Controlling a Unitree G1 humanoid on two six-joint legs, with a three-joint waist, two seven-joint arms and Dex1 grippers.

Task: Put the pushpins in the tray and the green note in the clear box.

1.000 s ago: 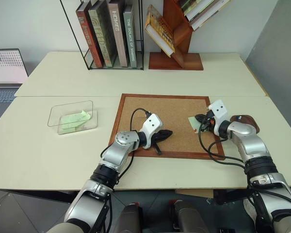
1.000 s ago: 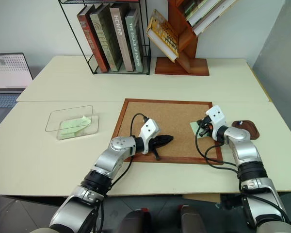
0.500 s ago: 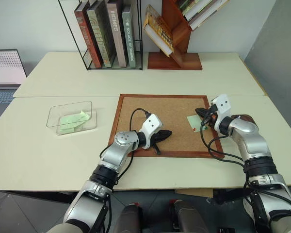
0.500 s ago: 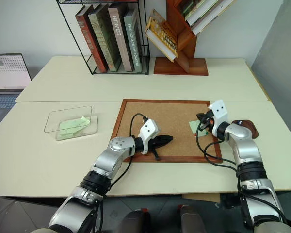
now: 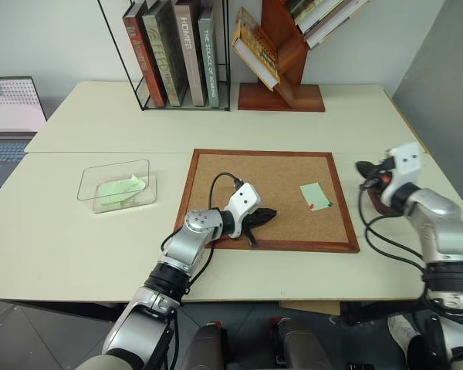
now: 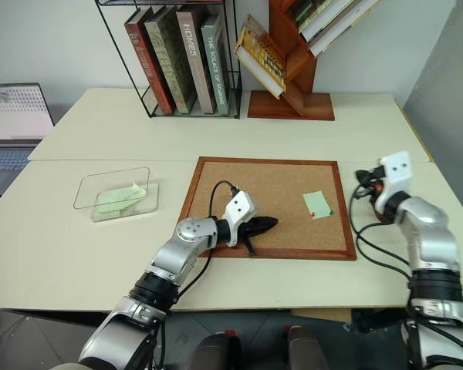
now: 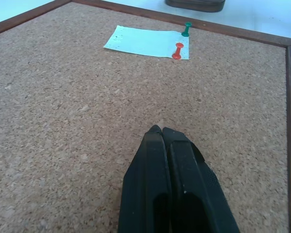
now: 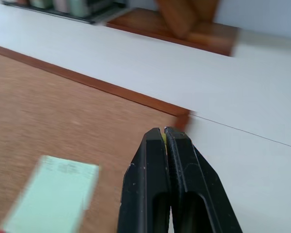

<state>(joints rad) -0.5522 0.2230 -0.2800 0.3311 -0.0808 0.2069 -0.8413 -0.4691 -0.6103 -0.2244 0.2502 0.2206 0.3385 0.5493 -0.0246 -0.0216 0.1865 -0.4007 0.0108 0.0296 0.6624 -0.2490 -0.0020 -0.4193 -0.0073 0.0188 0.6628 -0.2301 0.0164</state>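
We note the pale mint-green paper note on the wood-framed corkboard, at 3 o'clock from the left gripper, red pushpin and green pushpin at its edge. Right gripper above the counter, a yellow speck between its tips. Both sets of fingers closed.

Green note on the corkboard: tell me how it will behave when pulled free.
The green note looks paper-thin and lies flat, so it is probably floppy and very light. A red pushpin and a green pushpin sit along one edge; tugging before removing them may tear it.
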